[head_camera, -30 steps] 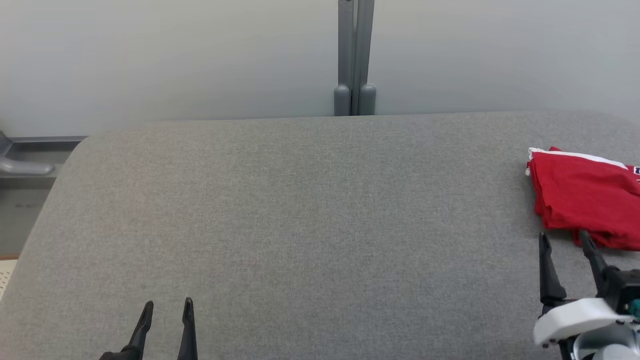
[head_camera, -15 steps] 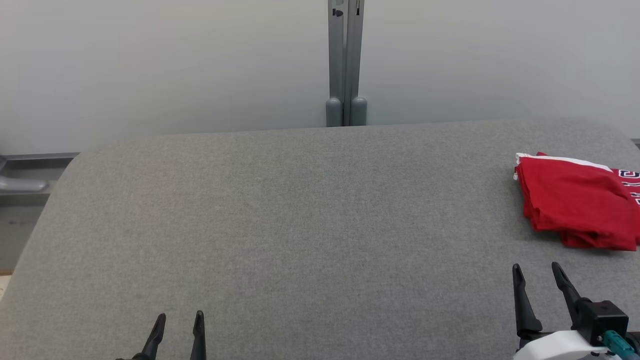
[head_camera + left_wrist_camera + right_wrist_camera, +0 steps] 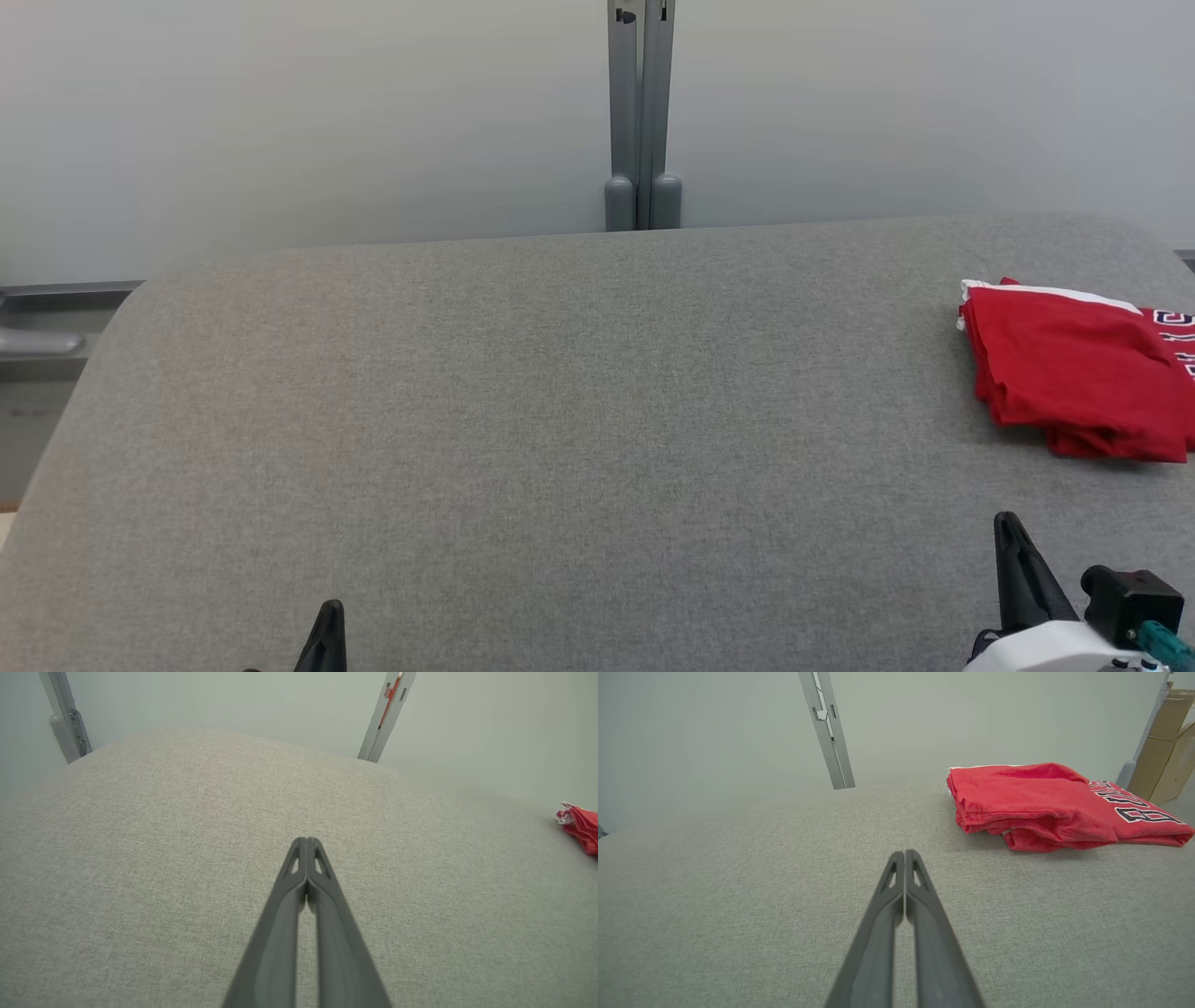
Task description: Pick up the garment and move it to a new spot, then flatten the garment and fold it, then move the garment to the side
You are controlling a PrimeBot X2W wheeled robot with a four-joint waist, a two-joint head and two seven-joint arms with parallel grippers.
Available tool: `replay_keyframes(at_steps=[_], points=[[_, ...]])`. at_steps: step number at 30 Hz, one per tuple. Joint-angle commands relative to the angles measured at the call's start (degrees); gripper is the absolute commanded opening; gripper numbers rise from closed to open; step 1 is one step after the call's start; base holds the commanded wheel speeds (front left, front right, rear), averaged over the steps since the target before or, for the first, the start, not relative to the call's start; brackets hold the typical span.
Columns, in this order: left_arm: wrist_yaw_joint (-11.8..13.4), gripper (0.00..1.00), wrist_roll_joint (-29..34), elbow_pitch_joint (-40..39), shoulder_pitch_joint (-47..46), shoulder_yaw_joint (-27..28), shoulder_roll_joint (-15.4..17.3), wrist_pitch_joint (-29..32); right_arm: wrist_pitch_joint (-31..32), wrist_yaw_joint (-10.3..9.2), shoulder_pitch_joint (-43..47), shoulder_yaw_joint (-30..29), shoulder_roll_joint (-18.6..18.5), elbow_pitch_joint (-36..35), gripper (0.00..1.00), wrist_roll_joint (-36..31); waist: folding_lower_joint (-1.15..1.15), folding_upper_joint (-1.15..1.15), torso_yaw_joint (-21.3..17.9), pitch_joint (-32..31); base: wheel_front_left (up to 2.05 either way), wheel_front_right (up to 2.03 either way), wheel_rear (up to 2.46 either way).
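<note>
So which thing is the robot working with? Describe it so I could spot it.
Start at the wide grey table and follow it to its right end. There lies the shirt, folded into a thick bundle, ahead of the right claw and clear of it. It is bright red with a white edge and dark letters, against plain grey.

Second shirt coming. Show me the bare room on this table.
Nearly all the grey table is bare: from its left edge to the folded red garment, and from the grey post down to the left end effector and right end effector, both shut. The crowded part is the right side, around the garment.
</note>
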Motion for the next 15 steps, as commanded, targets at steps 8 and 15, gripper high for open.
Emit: replay_keyframes(at_steps=[8, 15], points=[[-0.07, 0.00, -10.25, -0.69, -3.38, 1.15, 0.36, 2.38, 2.23, -0.01, -2.60, 0.24, -0.36, -1.05, 0.00, 11.43, 0.00, 0.00, -0.24, 0.36, 0.00, 0.00, 0.00], [-0.11, 0.00, -16.72, -0.67, -4.81, 1.79, 0.46, 4.03, 3.72, -0.02, -3.49, 0.51, -0.39, -1.18, 0.00, 18.63, 0.00, 0.00, -0.42, 0.64, 0.00, 0.00, 0.00]])
